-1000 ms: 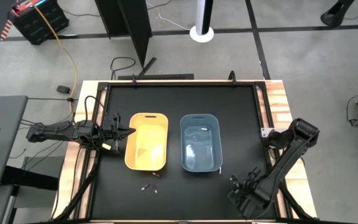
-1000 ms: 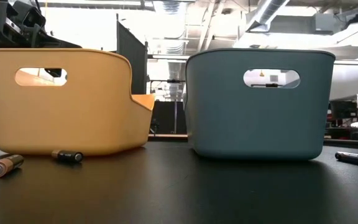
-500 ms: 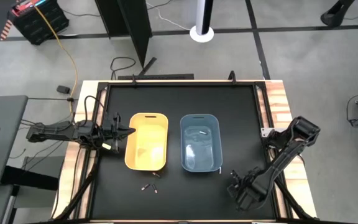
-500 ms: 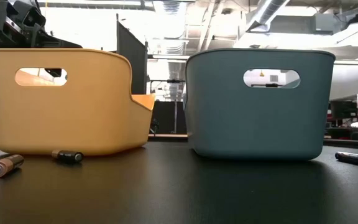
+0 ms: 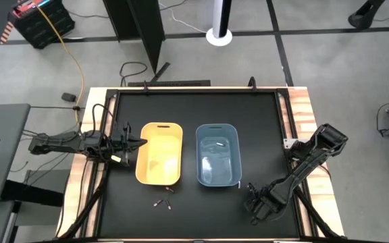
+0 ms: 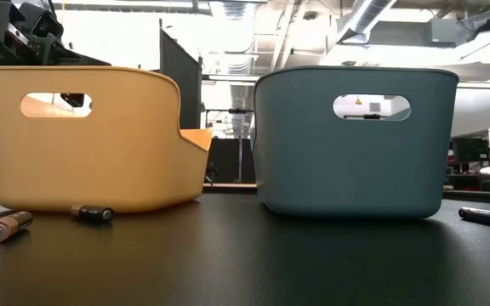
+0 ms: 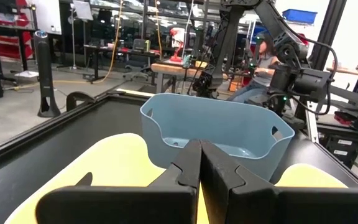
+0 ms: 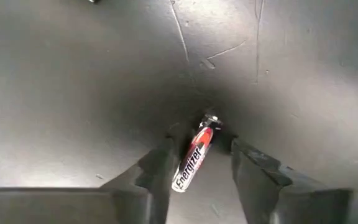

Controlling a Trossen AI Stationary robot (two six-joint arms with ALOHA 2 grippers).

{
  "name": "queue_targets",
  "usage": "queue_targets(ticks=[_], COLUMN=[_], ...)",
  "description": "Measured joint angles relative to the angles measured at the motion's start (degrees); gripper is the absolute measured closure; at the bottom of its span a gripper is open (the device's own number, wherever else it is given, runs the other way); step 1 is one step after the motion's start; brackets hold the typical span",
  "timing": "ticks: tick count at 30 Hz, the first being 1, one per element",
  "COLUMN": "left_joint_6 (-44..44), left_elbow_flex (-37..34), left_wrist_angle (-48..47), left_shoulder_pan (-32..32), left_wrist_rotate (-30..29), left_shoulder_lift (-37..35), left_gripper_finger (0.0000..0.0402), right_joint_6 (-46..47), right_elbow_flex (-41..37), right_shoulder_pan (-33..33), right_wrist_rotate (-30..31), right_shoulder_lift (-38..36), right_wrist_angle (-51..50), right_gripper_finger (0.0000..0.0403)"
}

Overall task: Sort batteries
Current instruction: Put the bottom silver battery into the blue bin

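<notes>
- The Energizer battery (image 8: pixel 192 158) lies flat on the black bench (image 5: pixel 201 209), between the spread fingers (image 8: pixel 154 171) of the right tool (image 8: pixel 197 163), which straddles it without visibly pinching it yet.
- It looks small, rigid and light, with a smooth round jacket that would likely roll or squirt out. The best hold is probably across the middle of the barrel, not the ends.
- In the high view the right tool (image 5: pixel 256 204) sits at about 4 o'clock from the blue bin (image 5: pixel 217 154), and the battery itself is too small to pick out there.
- Three more batteries (image 5: pixel 162 200) lie loose at 6 o'clock from the yellow bin (image 5: pixel 159 152).
- The left tool (image 7: pixel 199 163) has its fingers pressed together on nothing, at 9 o'clock from the yellow bin.
- Contents of both bins are hard to make out, as is which bin suits this battery.
</notes>
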Motion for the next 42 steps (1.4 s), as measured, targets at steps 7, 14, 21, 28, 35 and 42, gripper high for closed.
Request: queue_targets(ticks=[7,14,21,28,35,42], left_joint_6=[-0.1,-0.9,-1.0,-0.4,2.5,3.7], left_elbow_flex=[0.0,0.0,0.1,2.2,7.1,12.6], left_wrist_angle=[-0.2,-0.1,4.7,7.5,7.7,7.7], left_shoulder_pan=[0.0,0.0,0.0,0.0,0.0,0.0], left_wrist_rotate=[0.0,0.0,3.2,4.8,4.7,4.7], left_shoulder_lift=[0.0,0.0,0.0,0.6,7.1,17.6], left_gripper_finger=[0.0401,0.0401,0.0401,0.0401,0.0401,0.0401], right_joint_6=[-1.2,-1.8,-1.9,-2.2,-2.4,-3.3], right_elbow_flex=[-0.1,-0.1,1.1,2.8,4.3,5.9], right_shoulder_pan=[-0.5,-0.5,-0.5,-0.5,-0.5,-0.3], right_wrist_rotate=[-0.3,-0.3,3.3,8.2,10.7,12.6], right_shoulder_lift=[0.1,0.0,-2.4,-7.2,-11.5,-14.8], right_wrist_angle=[0.1,0.2,-5.3,-12.6,-20.1,-25.7], right_gripper_finger=[0.0356,0.0393,0.0398,0.0400,0.0400,0.0400])
